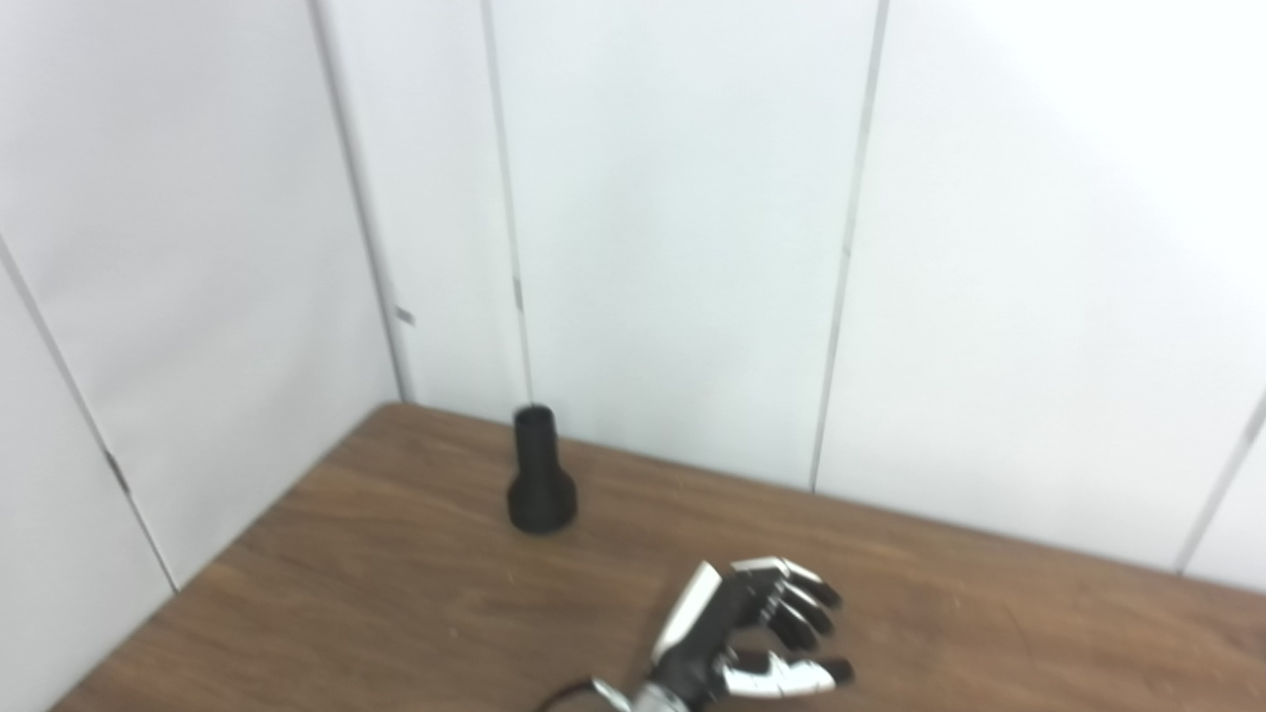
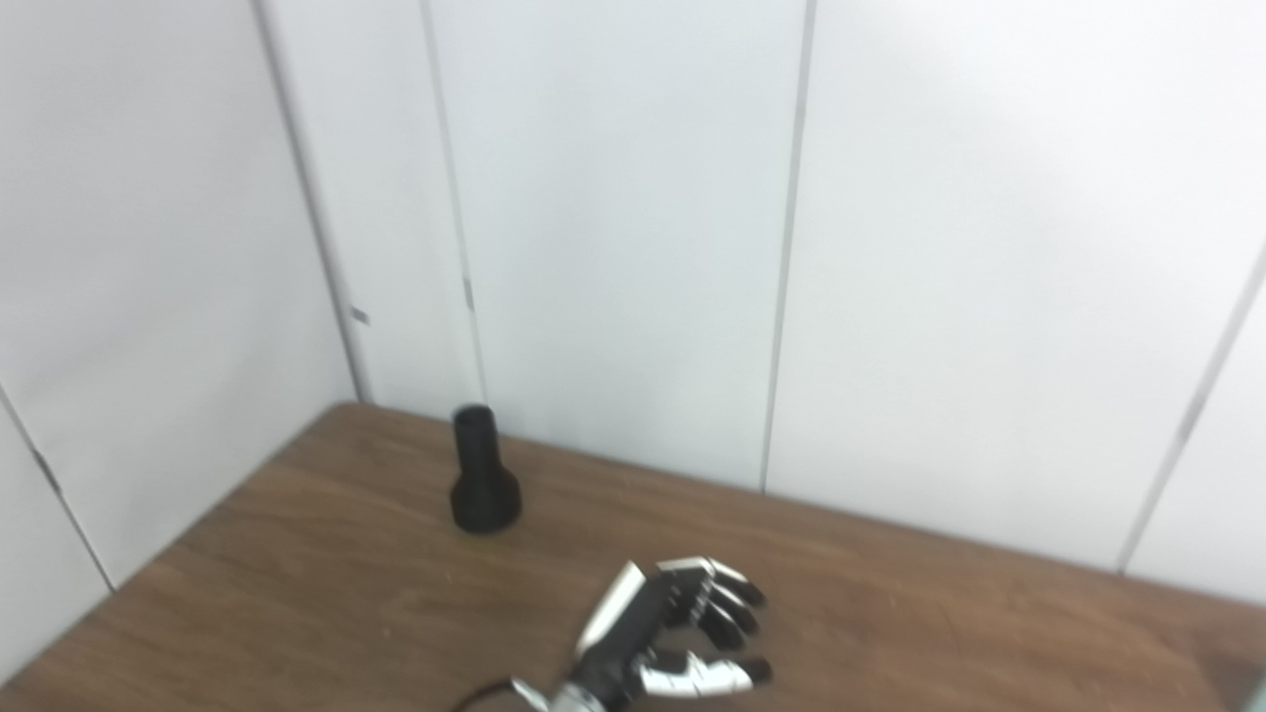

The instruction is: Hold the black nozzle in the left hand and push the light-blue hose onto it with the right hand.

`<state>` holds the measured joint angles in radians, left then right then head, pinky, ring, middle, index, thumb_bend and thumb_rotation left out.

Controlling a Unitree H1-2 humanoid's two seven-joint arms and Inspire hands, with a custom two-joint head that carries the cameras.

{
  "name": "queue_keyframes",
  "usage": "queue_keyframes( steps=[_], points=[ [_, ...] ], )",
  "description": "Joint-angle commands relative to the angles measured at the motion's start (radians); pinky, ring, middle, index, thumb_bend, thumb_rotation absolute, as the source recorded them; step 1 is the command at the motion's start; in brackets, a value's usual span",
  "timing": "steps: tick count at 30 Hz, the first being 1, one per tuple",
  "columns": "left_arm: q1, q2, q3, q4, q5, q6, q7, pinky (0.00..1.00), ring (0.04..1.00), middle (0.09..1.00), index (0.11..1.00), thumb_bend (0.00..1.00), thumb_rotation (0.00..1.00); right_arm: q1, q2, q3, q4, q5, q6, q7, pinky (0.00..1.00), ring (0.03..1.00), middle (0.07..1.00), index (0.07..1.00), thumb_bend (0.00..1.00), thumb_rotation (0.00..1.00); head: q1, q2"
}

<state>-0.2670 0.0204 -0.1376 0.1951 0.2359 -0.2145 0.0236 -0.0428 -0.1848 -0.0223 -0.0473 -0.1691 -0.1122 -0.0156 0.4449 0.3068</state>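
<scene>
The black nozzle (image 1: 541, 477) stands upright on the wooden table (image 1: 376, 613), wide base down, near the back left corner. My left hand (image 1: 754, 636) hovers low at the bottom centre, to the right of the nozzle and nearer to me, well apart from it. Its fingers (image 1: 801, 598) are spread and slightly curled, pointing right, with nothing between them and the thumb. The same nozzle (image 2: 484, 475) and hand (image 2: 678, 633) show in the right eye view. Only a sliver of what is likely the light-blue hose is in view, at the bottom right edge of the right eye view, and my right hand is not in view.
White panelled walls (image 1: 673, 247) close off the table at the back and along the left side, meeting in a corner just behind the nozzle. The table's left edge (image 1: 247, 534) runs along the side wall.
</scene>
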Motion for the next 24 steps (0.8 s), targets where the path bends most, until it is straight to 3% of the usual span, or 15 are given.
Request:
queue_keyframes(
  steps=[1,10,13,15,18,20,21,22,24],
  points=[
    [0.028,-0.017,-0.018,0.039,0.020,-0.048,0.018,0.46,0.458,0.506,0.492,0.50,0.00,-0.029,-0.001,-0.004,-0.016,0.015,-0.033,0.003,0.41,0.555,0.700,0.495,0.51,0.12,0.000,-0.001],
    [0.010,-0.002,-0.016,0.023,0.022,-0.024,0.023,0.48,0.464,0.514,0.484,0.50,0.00,-0.031,-0.008,-0.006,-0.007,0.006,-0.042,-0.002,0.41,0.575,0.716,0.494,0.51,0.12,0.012,0.001],
    [0.001,0.023,0.003,-0.036,0.015,0.028,0.005,0.49,0.461,0.520,0.486,0.50,0.00,-0.036,-0.013,-0.010,-0.001,0.006,-0.047,-0.003,0.41,0.576,0.716,0.494,0.51,0.12,0.019,0.007],
    [-0.005,0.048,0.025,-0.091,-0.002,0.076,-0.017,0.51,0.569,0.517,0.485,0.51,0.00,-0.042,-0.016,-0.011,0.009,0.002,-0.049,-0.005,0.41,0.576,0.712,0.494,0.51,0.12,0.024,0.008],
    [-0.016,0.090,0.058,-0.178,-0.015,0.159,-0.050,0.52,0.613,0.510,0.490,0.52,0.00,-0.048,-0.017,-0.010,0.023,-0.003,-0.052,-0.007,0.41,0.568,0.701,0.494,0.51,0.12,0.031,0.009],
    [-0.026,0.125,0.075,-0.233,-0.006,0.212,-0.069,0.52,0.631,0.648,0.497,0.51,0.05,-0.050,-0.019,-0.010,0.026,-0.004,-0.051,-0.006,0.41,0.562,0.696,0.494,0.51,0.12,0.031,0.009],
    [-0.038,0.161,0.082,-0.264,0.014,0.234,-0.082,0.52,0.634,0.667,0.498,0.51,0.05,-0.053,-0.020,-0.010,0.025,-0.004,-0.049,-0.006,0.41,0.561,0.695,0.494,0.51,0.12,0.033,0.010],
    [-0.049,0.194,0.088,-0.286,0.031,0.252,-0.095,0.53,0.652,0.693,0.634,0.64,0.04,-0.054,-0.021,-0.010,0.025,-0.004,-0.048,-0.006,0.41,0.560,0.694,0.494,0.51,0.12,0.034,0.010],
    [-0.069,0.252,0.098,-0.322,0.058,0.285,-0.113,0.53,0.665,0.714,0.709,0.70,0.04,-0.057,-0.022,-0.012,0.024,-0.001,-0.046,-0.005,0.41,0.559,0.694,0.494,0.51,0.12,0.037,0.011]
  ],
)
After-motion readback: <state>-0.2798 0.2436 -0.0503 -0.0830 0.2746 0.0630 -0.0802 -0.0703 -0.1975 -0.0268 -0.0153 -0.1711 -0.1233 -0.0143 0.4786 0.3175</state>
